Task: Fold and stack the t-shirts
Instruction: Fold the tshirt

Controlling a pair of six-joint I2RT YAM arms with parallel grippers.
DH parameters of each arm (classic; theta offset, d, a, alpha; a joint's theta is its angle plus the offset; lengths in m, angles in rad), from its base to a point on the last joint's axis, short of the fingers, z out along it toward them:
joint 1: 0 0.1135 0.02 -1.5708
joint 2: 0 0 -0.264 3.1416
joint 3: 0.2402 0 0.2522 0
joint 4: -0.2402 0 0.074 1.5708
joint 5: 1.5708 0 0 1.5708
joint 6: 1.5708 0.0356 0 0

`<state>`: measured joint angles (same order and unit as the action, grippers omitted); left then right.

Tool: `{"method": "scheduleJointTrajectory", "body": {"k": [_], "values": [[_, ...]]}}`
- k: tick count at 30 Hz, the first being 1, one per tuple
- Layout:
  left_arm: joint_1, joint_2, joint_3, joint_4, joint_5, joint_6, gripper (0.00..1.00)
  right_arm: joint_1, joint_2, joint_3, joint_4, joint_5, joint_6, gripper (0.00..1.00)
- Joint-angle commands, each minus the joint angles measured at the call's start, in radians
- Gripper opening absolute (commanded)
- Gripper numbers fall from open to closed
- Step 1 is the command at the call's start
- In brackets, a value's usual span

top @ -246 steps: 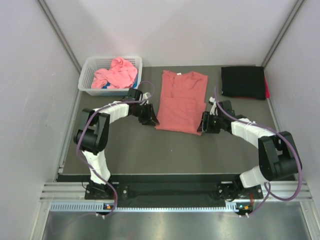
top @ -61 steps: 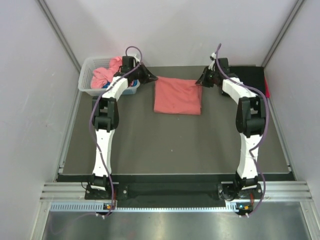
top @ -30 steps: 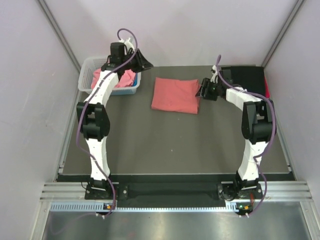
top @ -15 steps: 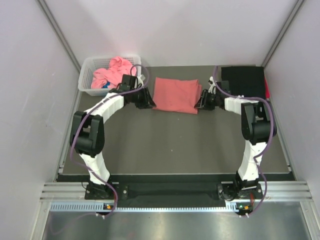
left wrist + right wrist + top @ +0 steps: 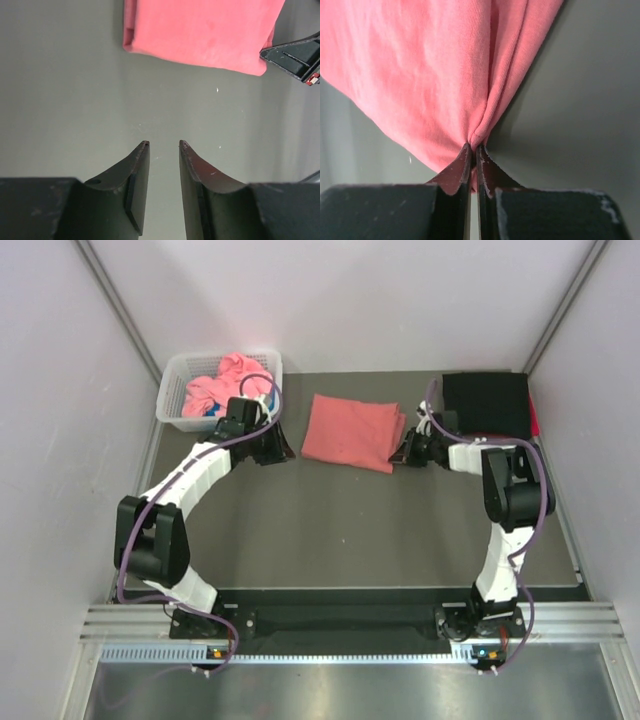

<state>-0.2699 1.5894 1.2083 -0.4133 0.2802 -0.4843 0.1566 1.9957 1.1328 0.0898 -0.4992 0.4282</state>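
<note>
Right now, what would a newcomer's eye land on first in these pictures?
The folded salmon-red t-shirt on the far half of the table stands out, its near right corner pinched in the shut right gripper. The left gripper hangs open over bare table to its left, touching nothing. A white basket of pink shirts sits at the far left corner, a folded black shirt at the far right.

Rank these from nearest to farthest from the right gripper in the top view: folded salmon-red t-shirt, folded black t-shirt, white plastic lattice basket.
1. folded salmon-red t-shirt: just left of the right gripper, which pinches its near right corner.
2. folded black t-shirt: far right corner, beyond the gripper.
3. white plastic lattice basket: far left corner, across the workspace.
</note>
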Motion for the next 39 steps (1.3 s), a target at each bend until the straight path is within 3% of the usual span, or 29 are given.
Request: {"method": "scheduleJointTrajectory", "body": {"k": [1,6,10,13,14,20,28,39], "values": [[0.001,-0.022,-0.030,0.013,0.057,0.009,0.37,0.018,-0.079,-0.076,-0.087,-0.009,-0.063,0.00],[-0.006,-0.029,-0.136,0.126,0.217,-0.004,0.40,0.011,-0.254,-0.279,-0.183,0.040,-0.097,0.00],[-0.044,-0.017,-0.179,0.189,0.247,-0.005,0.41,0.008,-0.377,-0.419,-0.240,0.085,-0.106,0.00],[-0.074,0.012,-0.197,0.235,0.226,0.003,0.44,0.008,-0.476,-0.487,-0.263,0.117,-0.079,0.15],[-0.078,0.038,-0.200,0.270,0.225,0.000,0.44,0.006,-0.501,-0.499,-0.263,0.122,-0.062,0.26],[-0.078,0.130,-0.199,0.406,0.162,0.022,0.45,0.008,-0.676,-0.486,-0.311,0.203,-0.017,0.50],[-0.078,0.230,-0.109,0.439,0.116,0.061,0.47,0.004,-0.759,-0.488,-0.312,0.251,-0.009,0.54],[-0.078,0.403,0.043,0.423,0.194,0.142,0.44,-0.006,-0.801,-0.502,-0.303,0.240,-0.037,0.57]]}}
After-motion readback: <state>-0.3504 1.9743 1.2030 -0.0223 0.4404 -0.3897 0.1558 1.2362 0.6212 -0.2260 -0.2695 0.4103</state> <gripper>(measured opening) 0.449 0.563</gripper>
